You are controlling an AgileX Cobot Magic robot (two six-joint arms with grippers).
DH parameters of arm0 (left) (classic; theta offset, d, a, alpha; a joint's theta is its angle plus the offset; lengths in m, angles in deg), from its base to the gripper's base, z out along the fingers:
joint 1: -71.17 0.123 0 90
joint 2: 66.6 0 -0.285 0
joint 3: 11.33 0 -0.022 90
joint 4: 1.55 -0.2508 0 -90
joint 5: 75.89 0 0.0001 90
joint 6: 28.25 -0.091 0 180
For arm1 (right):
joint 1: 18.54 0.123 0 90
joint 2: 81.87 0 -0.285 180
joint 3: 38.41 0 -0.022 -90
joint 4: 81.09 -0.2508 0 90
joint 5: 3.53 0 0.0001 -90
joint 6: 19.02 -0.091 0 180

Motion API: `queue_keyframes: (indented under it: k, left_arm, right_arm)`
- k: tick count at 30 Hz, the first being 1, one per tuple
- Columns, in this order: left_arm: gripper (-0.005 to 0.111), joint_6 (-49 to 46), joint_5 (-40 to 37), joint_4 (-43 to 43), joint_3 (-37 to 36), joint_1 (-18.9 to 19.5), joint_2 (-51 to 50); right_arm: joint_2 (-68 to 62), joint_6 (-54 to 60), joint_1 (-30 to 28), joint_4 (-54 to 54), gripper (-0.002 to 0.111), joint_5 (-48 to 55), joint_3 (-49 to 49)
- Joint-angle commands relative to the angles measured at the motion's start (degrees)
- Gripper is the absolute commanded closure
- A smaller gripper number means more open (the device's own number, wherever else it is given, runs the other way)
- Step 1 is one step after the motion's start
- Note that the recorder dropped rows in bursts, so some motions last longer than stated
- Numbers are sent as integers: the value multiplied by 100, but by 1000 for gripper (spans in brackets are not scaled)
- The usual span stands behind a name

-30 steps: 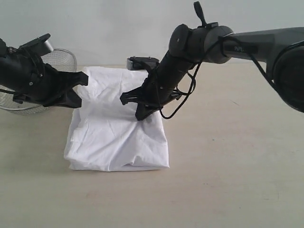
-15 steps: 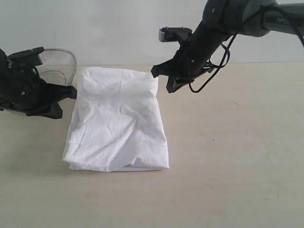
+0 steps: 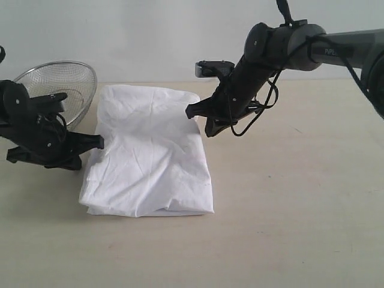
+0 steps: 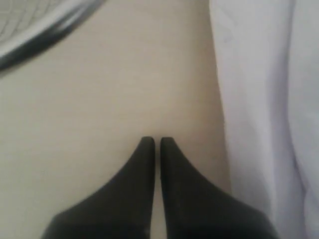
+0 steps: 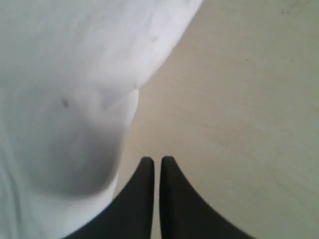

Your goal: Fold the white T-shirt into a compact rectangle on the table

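T-shirt (image 3: 147, 153) on table (image 3: 288, 216), mesh bowl (image 3: 63, 84) at its left

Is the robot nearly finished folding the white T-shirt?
Nearly, it seems. Done: the white T-shirt lies on the table folded into a rough rectangle, no sleeves showing. In hand: nothing; the left tool and right tool are both shut and empty, one at each side of the shirt. Left: maybe smoothing wrinkles and squaring the slanted edges, or one more fold to make it smaller.
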Motion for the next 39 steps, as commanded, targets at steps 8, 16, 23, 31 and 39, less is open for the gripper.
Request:
queue_keyframes:
  k: [8, 16, 23, 31, 39]
  left_arm:
    - [102, 57, 179, 212, 558, -338, -403]
    - [102, 57, 197, 323, 752, -538, -460]
    - [102, 57, 73, 323, 911, -538, -537]
    - [102, -37, -289, 392, 1443, -626, -887]
    - [102, -37, -252, 392, 1705, -938, -1135]
  right_arm:
    - [-86, 84, 1, -6, 108, -121, -3]
    - [-242, 257, 73, -146, 108, 75, -3]
    - [-209, 342, 26, -92, 108, -53, -3]
    - [33, 336, -83, 47, 108, -96, -3]
    - [136, 300, -173, 104, 108, -102, -3]
